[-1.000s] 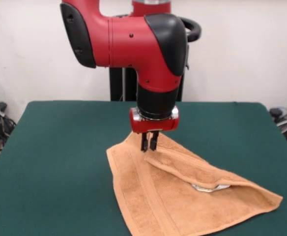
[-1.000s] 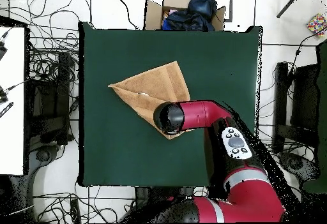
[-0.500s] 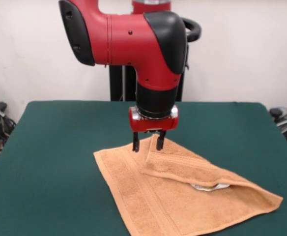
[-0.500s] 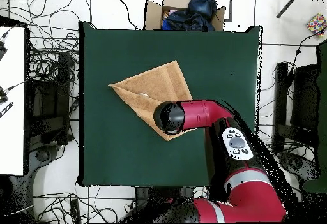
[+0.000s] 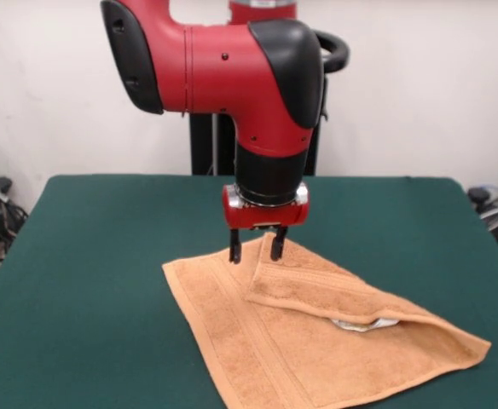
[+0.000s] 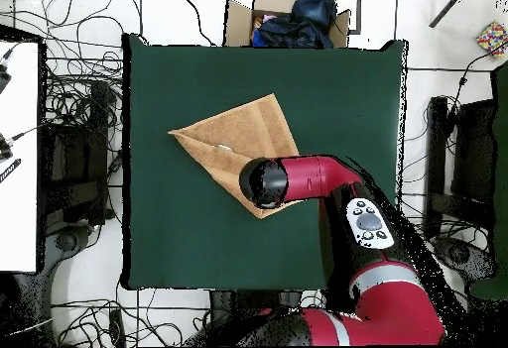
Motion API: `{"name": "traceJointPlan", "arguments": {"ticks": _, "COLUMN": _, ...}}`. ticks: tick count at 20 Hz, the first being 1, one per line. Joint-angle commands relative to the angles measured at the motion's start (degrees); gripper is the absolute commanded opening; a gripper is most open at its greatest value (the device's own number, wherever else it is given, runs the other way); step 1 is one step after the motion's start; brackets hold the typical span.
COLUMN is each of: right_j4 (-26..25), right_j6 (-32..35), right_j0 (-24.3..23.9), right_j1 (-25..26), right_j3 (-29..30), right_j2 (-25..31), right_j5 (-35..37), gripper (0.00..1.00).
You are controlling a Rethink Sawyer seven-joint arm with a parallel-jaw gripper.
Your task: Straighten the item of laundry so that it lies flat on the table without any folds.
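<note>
- End effector (image 5: 254, 246): seen in the front view hanging straight down from the red and black arm (image 5: 232, 77). Its two dark fingers are spread apart with a clear gap between them and nothing held. The tips stand just above the far corner of the washcloth; contact with the fabric cannot be confirmed.
- Washcloth (image 5: 300, 341): orange-tan terry, lying on the surface (image 5: 87, 281). It is not flat. One part is folded over onto the rest, and the folded flap (image 5: 334, 290) forms a raised ridge running from below the end effector toward the picture's right in the front view.
- White tag (image 5: 364, 325): partly visible under the edge of the folded flap, in the front view.
- Woven border bands run along the cloth's left edge in the front view.
- Overhead view: the washcloth (image 6: 238, 136) lies near the middle of the green surface (image 6: 337, 96), well apart from all four edges. The arm's black wrist (image 6: 263, 182) covers an area near the corner of the cloth nearest the robot, so the end effector itself is hidden there.
</note>
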Motion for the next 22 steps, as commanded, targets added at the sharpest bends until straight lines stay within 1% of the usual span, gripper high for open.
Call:
{"name": "traceJointPlan", "arguments": {"ticks": 1, "right_j4": -1.91, "right_j6": -4.85, "right_j0": -0.04, "right_j1": 0.56, "right_j3": 1.89, "right_j2": 4.28, "right_j5": 4.4, "gripper": 1.0}}
{"name": "traceJointPlan", "arguments": {"ticks": 7, "right_j4": -1.55, "right_j6": -4.38, "right_j0": 0.23, "right_j1": 0.4, "right_j3": 2.32, "right_j2": 4.33, "right_j5": 4.59, "gripper": 1.0}}
{"name": "traceJointPlan", "arguments": {"ticks": 15, "right_j4": -0.85, "right_j6": -1.65, "right_j0": 2.48, "right_j1": 2.15, "right_j3": 0.16, "right_j2": 3.91, "right_j5": 4.27, "gripper": 1.0}}
{"name": "traceJointPlan", "arguments": {"ticks": 22, "right_j4": -0.44, "right_j6": -1.9, "right_j0": 2.34, "right_j1": 1.76, "right_j3": 0.48, "right_j2": 4.05, "right_j5": 4.38, "gripper": 1.0}}
